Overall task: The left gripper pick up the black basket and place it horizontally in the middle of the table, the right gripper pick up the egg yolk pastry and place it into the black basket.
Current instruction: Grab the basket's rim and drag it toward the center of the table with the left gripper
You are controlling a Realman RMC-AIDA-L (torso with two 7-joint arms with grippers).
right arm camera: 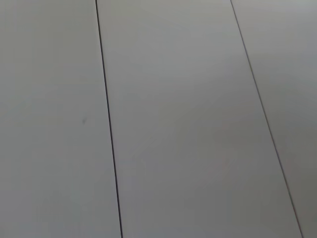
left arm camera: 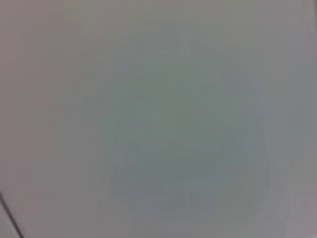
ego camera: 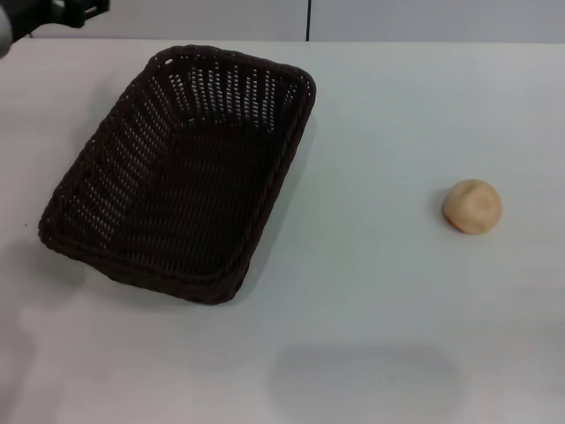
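The black basket point(ego camera: 181, 172) lies empty on the left half of the white table point(ego camera: 380, 132), set at a slant with its long side running from far right to near left. The egg yolk pastry point(ego camera: 472, 207) sits alone on the table's right side, well apart from the basket. Of the grippers, only part of the left one shows in the head view. The left wrist view shows only a plain pale surface, and the right wrist view shows pale panels with thin dark seams; no fingers show in either.
Part of the left gripper shows at the table's far left corner. A thin dark vertical seam point(ego camera: 308, 19) runs down the wall behind the table. A faint shadow point(ego camera: 362, 380) lies on the near table.
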